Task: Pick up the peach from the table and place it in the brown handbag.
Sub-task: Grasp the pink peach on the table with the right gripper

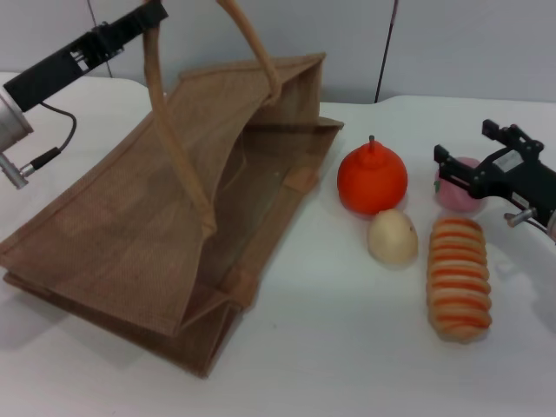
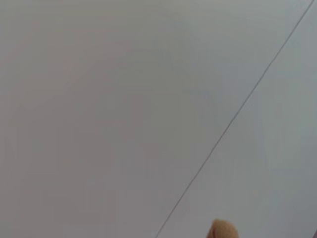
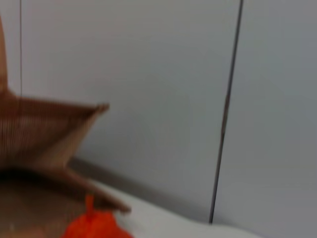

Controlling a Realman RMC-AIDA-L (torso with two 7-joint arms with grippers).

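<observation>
Your right hand (image 1: 458, 182), fingers spread apart near the peach (image 1: 453, 189), sits near the bench's (image 1: 347, 347) right edge. Your left hand (image 1: 149, 19) lifts a handle of the brown handbag (image 1: 174, 217); I cannot tell its finger state.

Tan-brown woven handbag (image 1: 130, 226), pale-pink peach (image 1: 453, 193), bright orange fruit (image 1: 372, 180), white table (image 1: 347, 347)

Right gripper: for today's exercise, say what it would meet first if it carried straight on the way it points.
The right gripper points over and past the peach, which is not between its fingers; the bright orange fruit lies beyond.
</observation>
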